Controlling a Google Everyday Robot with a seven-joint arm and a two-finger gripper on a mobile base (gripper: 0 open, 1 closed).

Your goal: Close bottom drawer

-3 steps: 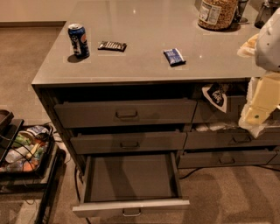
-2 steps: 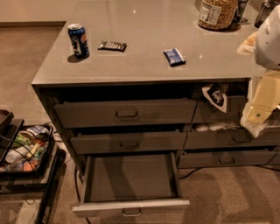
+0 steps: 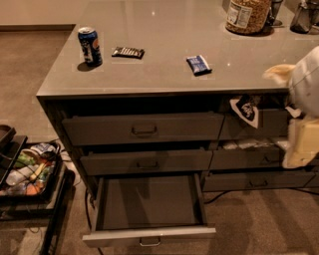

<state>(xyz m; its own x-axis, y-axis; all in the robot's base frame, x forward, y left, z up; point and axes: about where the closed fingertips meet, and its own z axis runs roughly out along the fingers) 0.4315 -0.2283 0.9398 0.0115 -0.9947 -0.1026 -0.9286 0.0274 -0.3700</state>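
The bottom drawer of the left stack is pulled far out, showing its bare dark inside. Its pale front edge carries a small metal pull at the bottom of the view. The two drawers above it, top and middle, stand slightly out. My gripper is a pale cream shape at the right edge, in front of the right-hand drawers and well away from the bottom drawer. It touches nothing that I can see.
The grey counter holds a blue can, a dark snack bar, a blue packet and a jar. Right-hand drawers hold cloth and paper. A low cart with clutter stands on the carpet at left.
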